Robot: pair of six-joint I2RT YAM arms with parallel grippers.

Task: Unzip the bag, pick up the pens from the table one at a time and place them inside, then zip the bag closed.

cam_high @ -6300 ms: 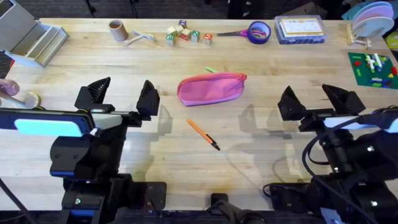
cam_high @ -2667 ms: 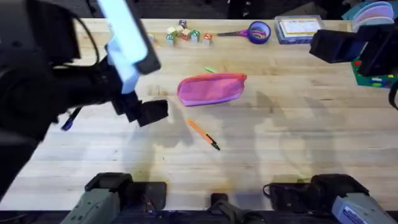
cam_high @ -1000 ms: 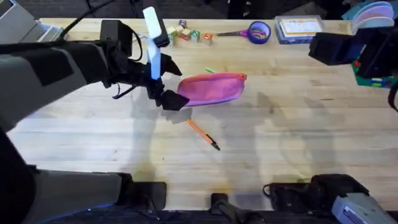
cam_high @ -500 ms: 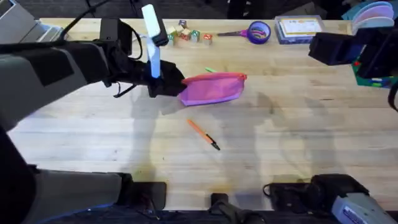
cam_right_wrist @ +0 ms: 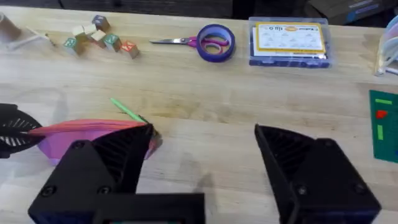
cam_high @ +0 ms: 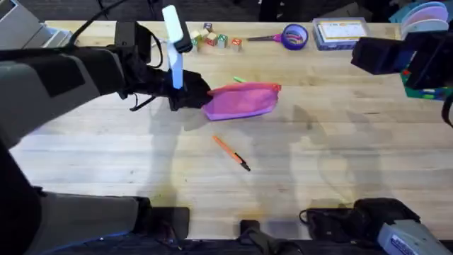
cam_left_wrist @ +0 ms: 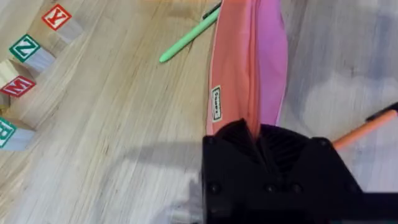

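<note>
The pink bag [cam_high: 244, 99] lies zipped near the middle of the table [cam_high: 318, 163]; in the left wrist view the bag [cam_left_wrist: 249, 62] runs away from my fingers. My left gripper [cam_high: 199, 98] is at its left end, shut on the fabric tip [cam_left_wrist: 257, 132]. The orange pen [cam_high: 231, 152] lies in front of the bag, and the orange pen [cam_left_wrist: 364, 127] shows beside my left fingers. The green pen [cam_high: 241, 80] lies just behind the bag. My right gripper [cam_right_wrist: 199, 168] hangs open, high over the table's right side, nothing between its fingers, looking at the bag [cam_right_wrist: 55, 148].
Along the back edge are letter blocks [cam_high: 216, 40], purple-handled scissors [cam_high: 287, 35] and a clear plastic box [cam_high: 342, 32]. A green board [cam_high: 425, 79] and a plate rack [cam_high: 421, 21] sit at the far right. Bare wood spreads in front of the orange pen.
My left arm lowered, reached across to the bag's left end and closed on it in the last second. My right arm lifted up to the right and has since held still.
</note>
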